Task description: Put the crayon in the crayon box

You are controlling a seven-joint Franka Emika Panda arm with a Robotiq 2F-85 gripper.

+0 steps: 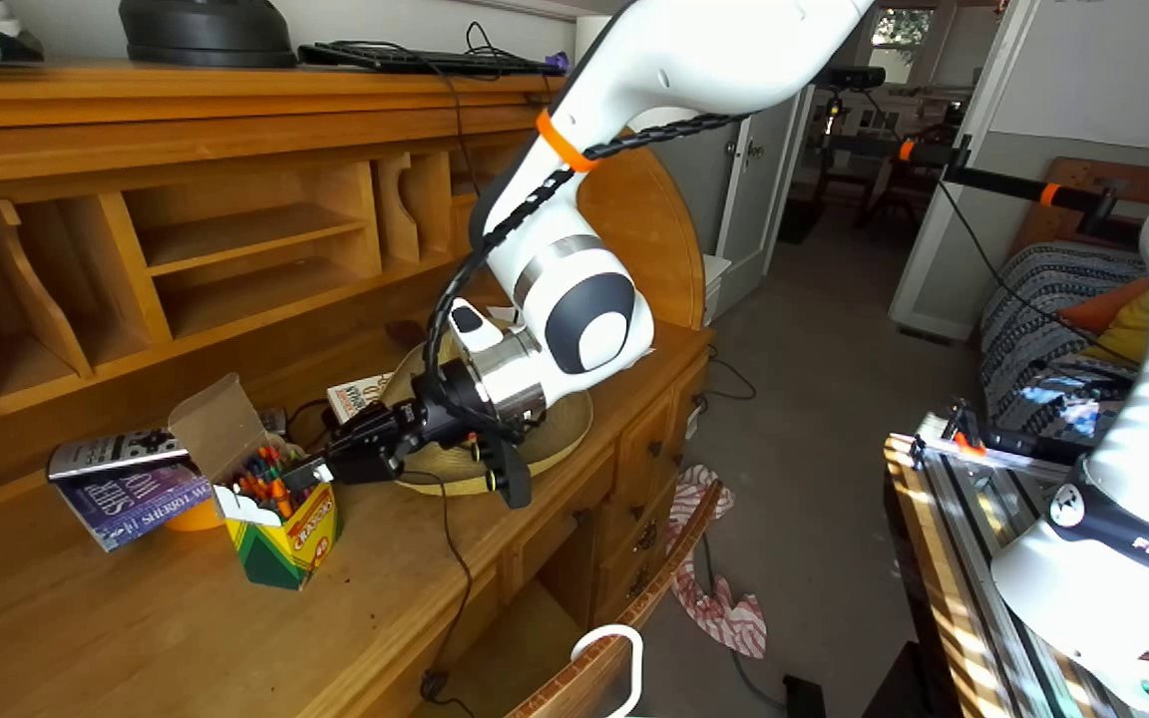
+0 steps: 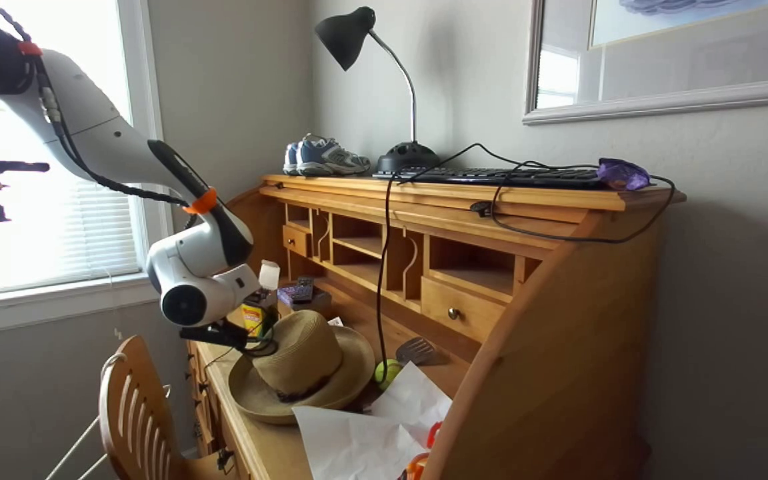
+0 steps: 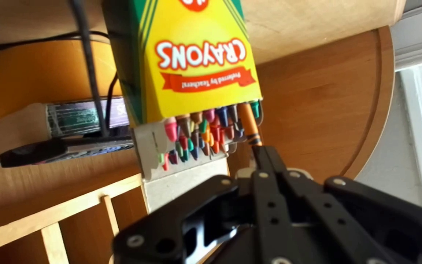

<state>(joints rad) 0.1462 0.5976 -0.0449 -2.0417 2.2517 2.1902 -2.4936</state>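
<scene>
Touching the black-banded end of an orange crayon (image 3: 250, 124) with the gripper (image 3: 266, 149), fingers (image 3: 262, 163) pressed close together. Tucked, at the far end, into the crayon box (image 3: 198, 58), along one side of the mouth, beside other crayons (image 3: 215, 135). As for the box: standing upright on the wooden desk (image 1: 86, 628) with its tan flap (image 1: 218, 424) raised, near a purple book (image 1: 141, 504) and, in both exterior views, near the straw hat (image 2: 304, 353).
</scene>
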